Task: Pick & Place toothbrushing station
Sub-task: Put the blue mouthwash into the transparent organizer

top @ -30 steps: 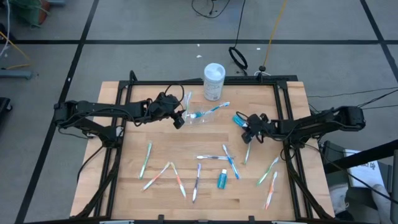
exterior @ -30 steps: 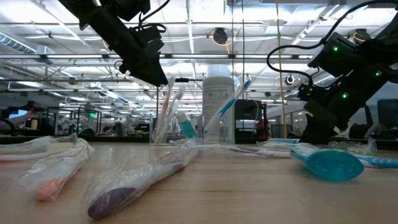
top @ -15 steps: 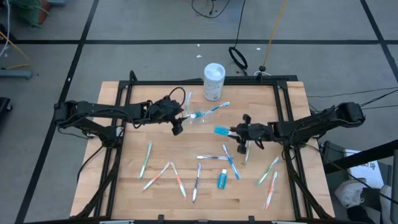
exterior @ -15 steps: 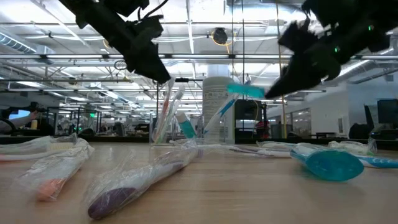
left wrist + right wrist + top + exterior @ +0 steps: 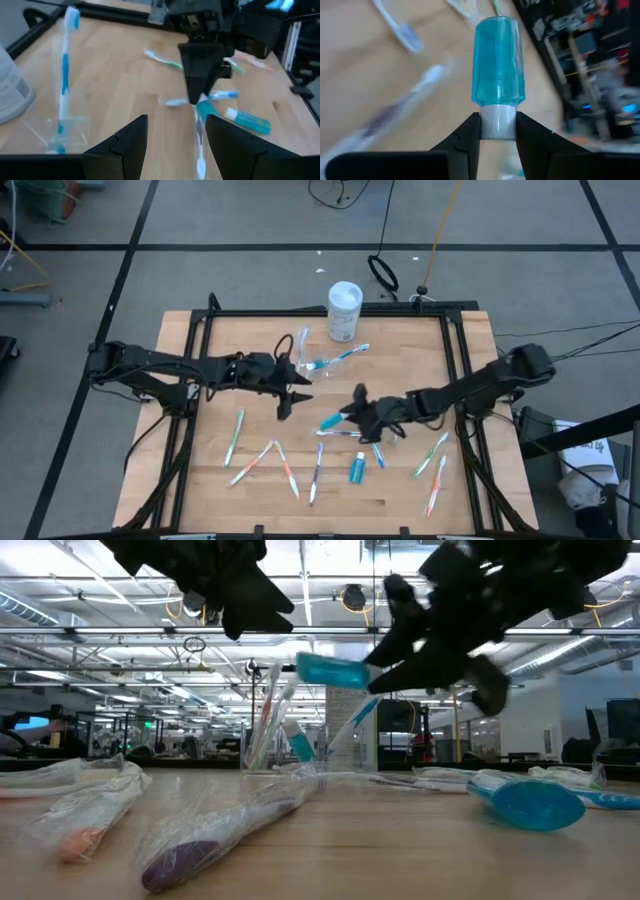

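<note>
no text, label, brand or number can be read in any view. the white tub (image 5: 350, 715) behind the cup carries dark print on its side in the low view, but the lines are too small and blurred to make out. the same tub (image 5: 12, 92) shows a grey patch in the left wrist view, also unreadable.

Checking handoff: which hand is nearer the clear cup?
Left. The left hand hangs open just in front of the cup. The right hand, gripping a tube, is farther toward the table's middle.
</note>
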